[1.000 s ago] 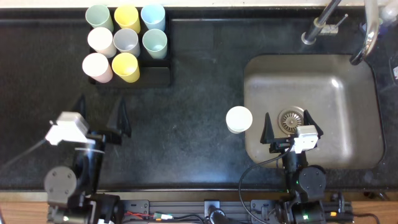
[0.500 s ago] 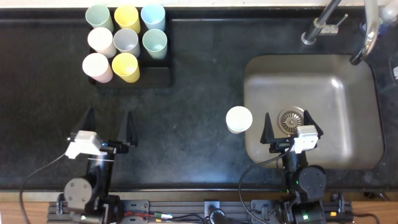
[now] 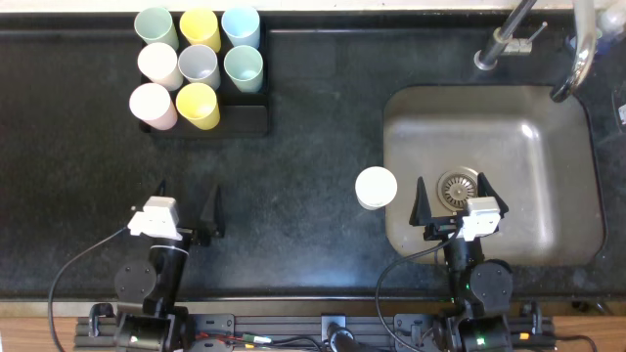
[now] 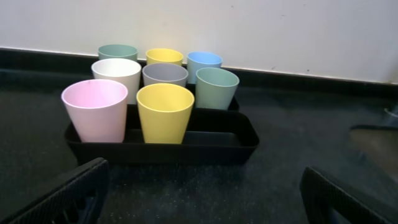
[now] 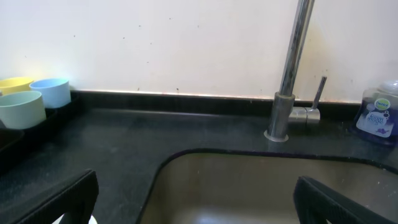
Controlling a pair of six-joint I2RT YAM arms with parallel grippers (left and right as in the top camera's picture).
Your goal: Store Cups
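Black speckled stone counter [image 3: 313, 166] with a steel sink [image 3: 548, 147]; the black plastic tray [image 3: 249, 119] of eight pastel cups sits well ahead of the left gripper [image 3: 188, 188], which is spread wide and empty. One loose white plastic cup [image 3: 376, 187] stands just left of the right gripper [image 3: 452, 183], also spread and empty. This looks like the pickup step: the next move calls for closing on that cup and carrying it to the tray's free corner slot.

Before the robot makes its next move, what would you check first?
1. Cup left to store: ok. One white cup stands alone on the counter, beside the sink.
2. Room in the tray: ok. One corner spot is bare.
3. Left hand ready: ok. Fingers apart, holding nothing.
4. Right hand ready: ok. Fingers apart, holding nothing, close to the white cup.
5. Which way up the white cup stands: cannot tell.
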